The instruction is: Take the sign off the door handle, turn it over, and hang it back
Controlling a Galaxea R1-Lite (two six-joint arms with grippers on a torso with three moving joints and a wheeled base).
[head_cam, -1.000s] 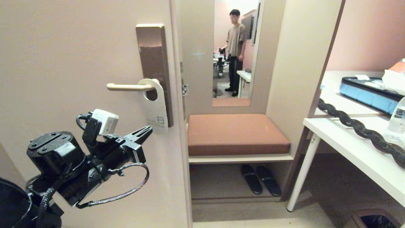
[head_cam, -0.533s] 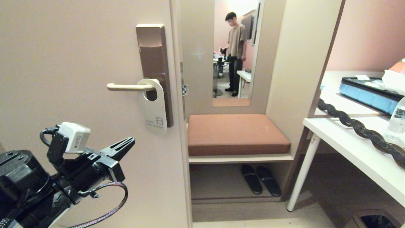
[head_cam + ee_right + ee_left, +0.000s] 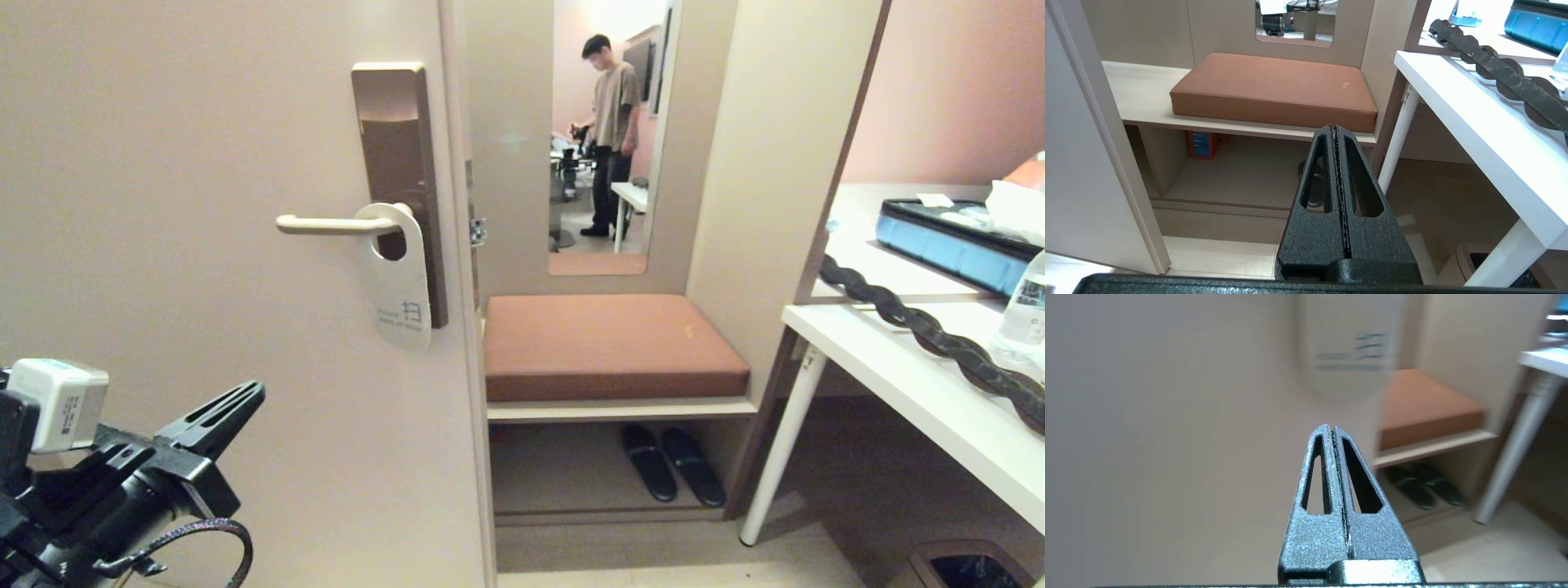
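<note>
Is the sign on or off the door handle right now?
On. The sign hangs by its oval hole from the door handle, white side out; nothing holds it.

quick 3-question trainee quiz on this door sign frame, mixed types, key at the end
1. True or false: the sign hangs on the handle.
2. Which side of the sign faces out? A grey-blue, B white.
3. Fill in: the left pincer is ____ and holds nothing.

Key: 1 true. 2 B. 3 shut; it sits low and left of the sign, apart from it. The right pincer is also shut, parked facing the bench.
</note>
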